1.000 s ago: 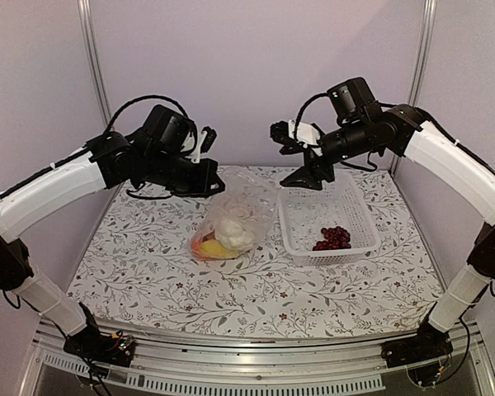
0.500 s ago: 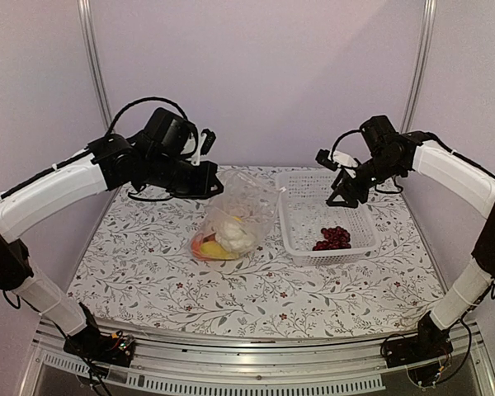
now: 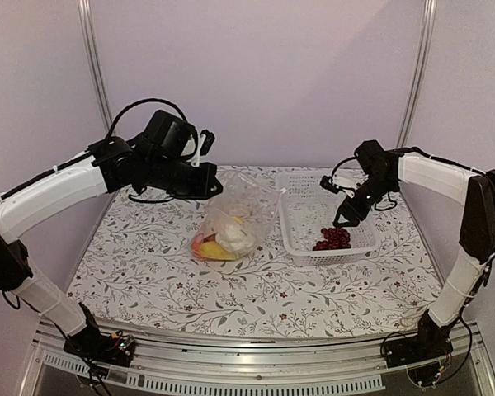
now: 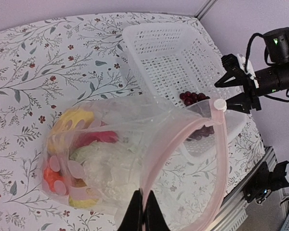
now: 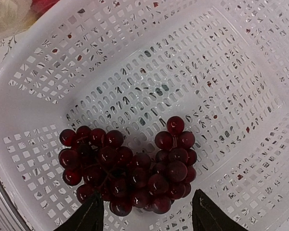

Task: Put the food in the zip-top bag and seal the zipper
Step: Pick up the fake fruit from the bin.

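Grape bunch (image 5: 127,168) in basket (image 5: 183,72), beneath spread right gripper (image 5: 148,195); left gripper (image 4: 143,196) clenched on zip-top bag (image 4: 125,110).

The left gripper (image 4: 143,217) pinches the near rim of the zip-top bag (image 4: 135,109), its fingers pressed together on the plastic. The bag's mouth gapes wide, and its pink zipper (image 4: 180,144) curves up to a white slider (image 4: 219,104). Inside the bag lie a white cauliflower (image 4: 111,168), a yellow piece (image 4: 72,122), a red pepper (image 4: 95,139) and an orange pumpkin (image 4: 50,175). To the right of the bag stands a white mesh basket (image 4: 164,48) with the grape bunch (image 4: 189,96) in it, just past the bag's mouth. Beyond the slider hangs the right gripper (image 4: 222,96), jaws apart. A floral cloth (image 4: 43,62) lies under the bag.
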Robot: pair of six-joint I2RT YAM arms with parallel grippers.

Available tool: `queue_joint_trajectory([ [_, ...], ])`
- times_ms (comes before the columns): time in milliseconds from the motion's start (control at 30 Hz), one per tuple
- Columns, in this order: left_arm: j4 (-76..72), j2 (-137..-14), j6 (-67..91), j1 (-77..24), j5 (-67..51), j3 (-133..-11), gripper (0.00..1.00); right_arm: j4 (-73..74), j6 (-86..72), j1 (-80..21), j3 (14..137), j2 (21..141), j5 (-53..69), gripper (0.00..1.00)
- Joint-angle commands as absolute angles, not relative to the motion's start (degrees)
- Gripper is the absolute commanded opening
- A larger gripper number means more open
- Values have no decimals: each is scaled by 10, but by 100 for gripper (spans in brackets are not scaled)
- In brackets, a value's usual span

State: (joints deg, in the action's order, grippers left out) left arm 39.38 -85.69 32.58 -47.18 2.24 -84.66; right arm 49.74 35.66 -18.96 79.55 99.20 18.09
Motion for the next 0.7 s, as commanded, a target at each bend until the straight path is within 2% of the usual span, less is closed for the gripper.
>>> queue_joint_trajectory([
  [0,381,-837,325,-466,31,-836,0,496,332,-188,781,1020,147,62],
  [200,380,-837,328,-466,27,-832,0,491,317,-189,771,1056,118,63],
  [300,380,-836,328,-466,27,-832,0,492,312,-188,772,1075,126,59],
  [400,380,-834,328,-466,27,-832,0,499,308,-188,777,1095,144,44],
  [567,379,-832,328,-466,29,-829,0,502,305,-188,795,1099,169,2],
  [667,379,-831,328,-466,31,-829,0,501,304,-188,818,1068,166,0],
])
